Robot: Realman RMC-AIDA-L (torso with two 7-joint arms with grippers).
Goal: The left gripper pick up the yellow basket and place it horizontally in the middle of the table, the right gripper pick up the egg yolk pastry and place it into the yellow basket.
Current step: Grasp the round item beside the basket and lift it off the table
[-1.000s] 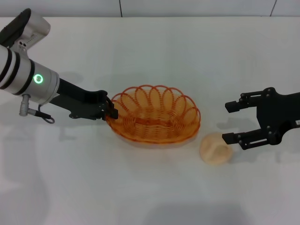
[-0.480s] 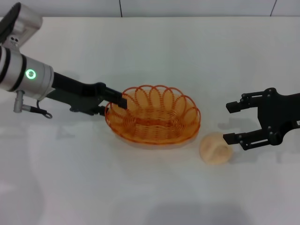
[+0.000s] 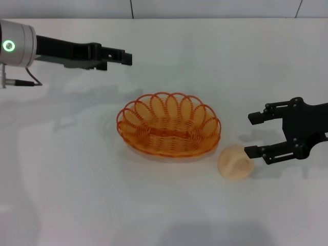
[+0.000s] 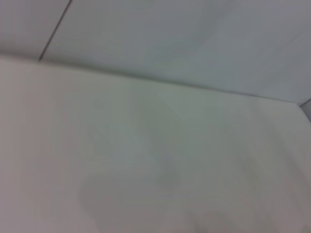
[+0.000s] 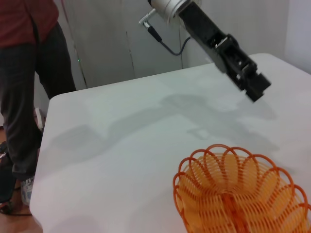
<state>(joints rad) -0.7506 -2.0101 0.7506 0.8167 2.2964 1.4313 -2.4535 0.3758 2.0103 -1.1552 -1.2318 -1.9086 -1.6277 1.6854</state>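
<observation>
The yellow basket [image 3: 169, 130] lies flat on the white table [image 3: 77, 195] near its middle, and it holds nothing. It also shows in the right wrist view [image 5: 238, 194]. My left gripper [image 3: 127, 57] hangs in the air at the back left, well clear of the basket, open and empty; it shows too in the right wrist view [image 5: 255, 86]. The egg yolk pastry [image 3: 236, 162] lies on the table just right of the basket. My right gripper [image 3: 250, 134] is open, in the air above the table, near the pastry but not around it.
The table's back edge meets a grey wall [image 3: 205, 7]. A person in a red top [image 5: 29, 73] stands beside the table, on the left in the right wrist view. The left wrist view shows only bare table [image 4: 146, 170] and wall.
My left gripper has let go of the basket's left rim, risen and drawn back to the back left. The basket stays on the table. The right gripper and pastry have not moved.
</observation>
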